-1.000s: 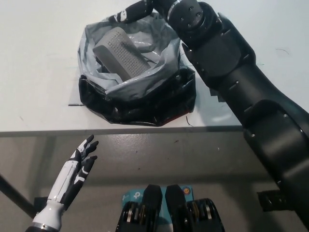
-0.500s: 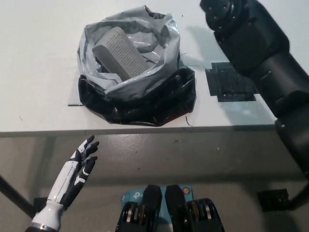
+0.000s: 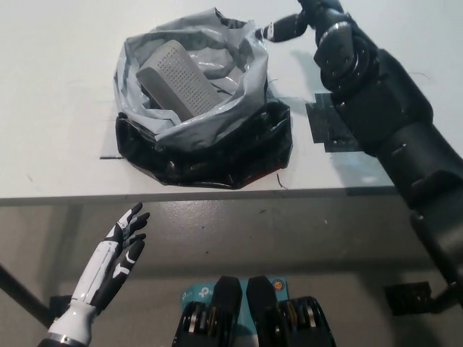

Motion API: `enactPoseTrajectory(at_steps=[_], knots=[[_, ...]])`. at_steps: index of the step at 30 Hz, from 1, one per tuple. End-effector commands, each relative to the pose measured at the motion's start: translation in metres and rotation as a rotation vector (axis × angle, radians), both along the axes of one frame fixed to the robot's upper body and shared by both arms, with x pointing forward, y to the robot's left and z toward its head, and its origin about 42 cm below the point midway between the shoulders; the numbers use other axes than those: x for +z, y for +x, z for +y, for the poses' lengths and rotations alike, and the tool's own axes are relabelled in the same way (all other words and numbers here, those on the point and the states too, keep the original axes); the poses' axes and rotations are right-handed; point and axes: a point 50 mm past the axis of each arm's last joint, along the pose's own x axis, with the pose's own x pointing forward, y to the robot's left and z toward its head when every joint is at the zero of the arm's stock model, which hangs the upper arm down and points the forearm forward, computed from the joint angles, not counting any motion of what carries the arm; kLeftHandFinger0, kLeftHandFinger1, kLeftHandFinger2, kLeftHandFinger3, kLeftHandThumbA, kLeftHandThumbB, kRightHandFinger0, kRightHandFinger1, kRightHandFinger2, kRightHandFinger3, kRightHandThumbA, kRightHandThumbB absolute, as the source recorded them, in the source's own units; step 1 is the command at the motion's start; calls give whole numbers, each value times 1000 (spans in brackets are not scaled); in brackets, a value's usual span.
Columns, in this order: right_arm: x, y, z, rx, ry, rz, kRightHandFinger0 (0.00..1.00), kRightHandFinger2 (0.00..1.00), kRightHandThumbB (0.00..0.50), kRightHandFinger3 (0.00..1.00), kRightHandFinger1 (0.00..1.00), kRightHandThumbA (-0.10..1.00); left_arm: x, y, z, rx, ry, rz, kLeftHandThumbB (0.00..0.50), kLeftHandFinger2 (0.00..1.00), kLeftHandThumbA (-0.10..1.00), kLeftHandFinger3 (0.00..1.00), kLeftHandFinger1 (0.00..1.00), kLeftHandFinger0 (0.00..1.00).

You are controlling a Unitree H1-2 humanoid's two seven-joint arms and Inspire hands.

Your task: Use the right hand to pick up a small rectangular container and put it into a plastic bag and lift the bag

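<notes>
The container (image 3: pixel 176 78) lies inside the bag (image 3: pixel 202 137), tilted, its long axis running from upper left to lower right. The bag sits on the table (image 3: pixel 58 108) with its mouth open. The right hand (image 3: pixel 293 27) is at the bag's upper right rim, so the bag lies to that hand's left and below it, and this hand is by far the nearer. Only part of the hand shows near the top edge; it is not gripping the rim. The left hand (image 3: pixel 119 249) rests below the table edge at lower left, fingers extended and holding nothing. A dark patch (image 3: pixel 329 130) lies beside the bag, partly hidden by the arm.
</notes>
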Motion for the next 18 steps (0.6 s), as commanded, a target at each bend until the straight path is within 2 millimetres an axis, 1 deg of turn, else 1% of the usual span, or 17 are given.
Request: enactPoseTrajectory(at_steps=[1, 3, 4, 5, 9, 12, 13, 14, 15, 16, 17, 18], knots=[[26, 0, 15, 32, 58, -11, 1000, 1000, 438, 1000, 1000, 906, 12, 5, 3, -25, 21, -76, 89, 929, 940, 1000, 936, 901], [24, 0, 18, 42, 91, 14, 1000, 1000, 460, 1000, 1000, 919, 13, 5, 3, -23, 31, -76, 100, 925, 951, 1000, 926, 894], [24, 0, 18, 43, 94, 17, 1000, 1000, 461, 1000, 1000, 920, 13, 5, 3, -23, 33, -76, 100, 925, 953, 1000, 926, 893], [23, 0, 20, 43, 103, 25, 1000, 1000, 474, 1000, 1000, 934, 13, 5, 3, -22, 35, -74, 102, 924, 956, 1000, 925, 892], [24, 0, 23, 42, 122, 36, 1000, 1000, 474, 1000, 1000, 943, 13, 3, 3, -24, 28, -71, 100, 922, 949, 1000, 923, 889], [30, 0, 23, 37, 144, 30, 1000, 1000, 471, 1000, 1000, 939, 13, 3, 3, -27, 29, -70, 106, 923, 950, 1000, 926, 896], [34, 1, 23, 36, 149, 21, 1000, 1000, 456, 1000, 1000, 937, 13, 4, 3, -25, 32, -68, 109, 922, 952, 1000, 925, 896], [39, 1, 22, 32, 152, 8, 1000, 1000, 430, 1000, 1000, 994, 13, 3, 3, -24, 31, -67, 110, 920, 953, 1000, 923, 896], [41, 1, 22, 28, 149, -3, 1000, 1000, 427, 1000, 1000, 985, 13, 3, 3, -24, 32, -66, 110, 919, 954, 1000, 922, 896], [45, 1, 22, 25, 148, -25, 1000, 1000, 395, 1000, 1000, 1000, 13, 3, 4, -25, 33, -67, 108, 917, 955, 1000, 921, 895], [48, 0, 22, 31, 181, -36, 1000, 1000, 372, 1000, 1000, 954, 13, 3, 4, -25, 35, -67, 107, 916, 955, 1000, 919, 895], [53, 0, 21, 36, 222, -38, 1000, 1000, 367, 1000, 1000, 948, 13, 3, 4, -25, 38, -69, 105, 916, 955, 1000, 918, 893]])
